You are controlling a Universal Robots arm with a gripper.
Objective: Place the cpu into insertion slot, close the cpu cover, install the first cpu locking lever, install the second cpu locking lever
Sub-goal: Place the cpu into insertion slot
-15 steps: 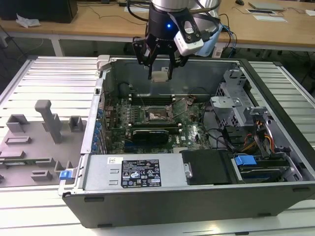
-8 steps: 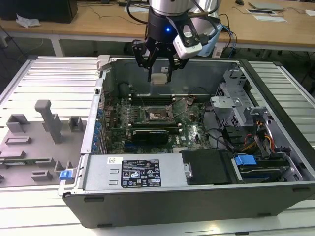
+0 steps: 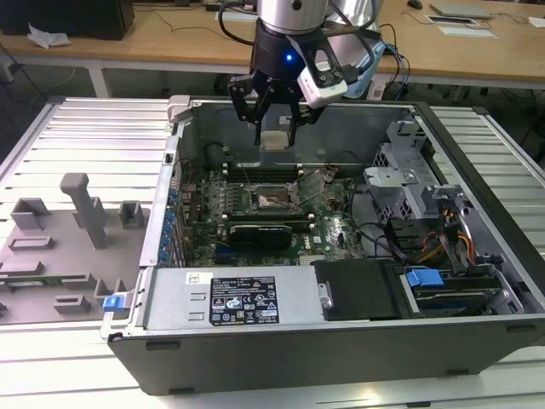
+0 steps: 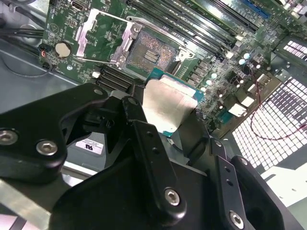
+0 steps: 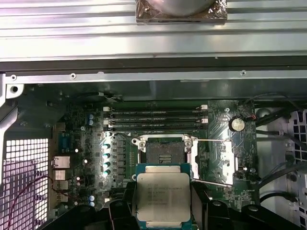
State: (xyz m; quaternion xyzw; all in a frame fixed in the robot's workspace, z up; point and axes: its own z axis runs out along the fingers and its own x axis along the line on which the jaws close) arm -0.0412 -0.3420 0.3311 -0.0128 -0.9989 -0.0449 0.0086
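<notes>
My gripper [image 3: 274, 135] hangs above the open computer case, shut on the cpu [image 3: 274, 141], a small square chip with a silver-grey top. In both wrist views the cpu [image 5: 162, 199] [image 4: 169, 106] sits flat between the black fingers [image 5: 201, 208]. The insertion slot [image 3: 274, 198] [image 5: 164, 149] [image 4: 146, 51] lies bare on the green motherboard below, some way under the chip. The cpu cover [image 5: 231, 163] [image 4: 126, 42] is swung open beside the slot. Thin wire levers [image 5: 211, 140] stand unlatched by it.
Long black memory slots [image 5: 156, 120] run just behind the socket. A black graphics card [image 3: 260, 232] lies in front of it, then the power supply [image 3: 238, 298]. A drive cage with cables [image 3: 426, 213] is at the exterior view's right, and a grey fixture tray [image 3: 60, 239] at its left.
</notes>
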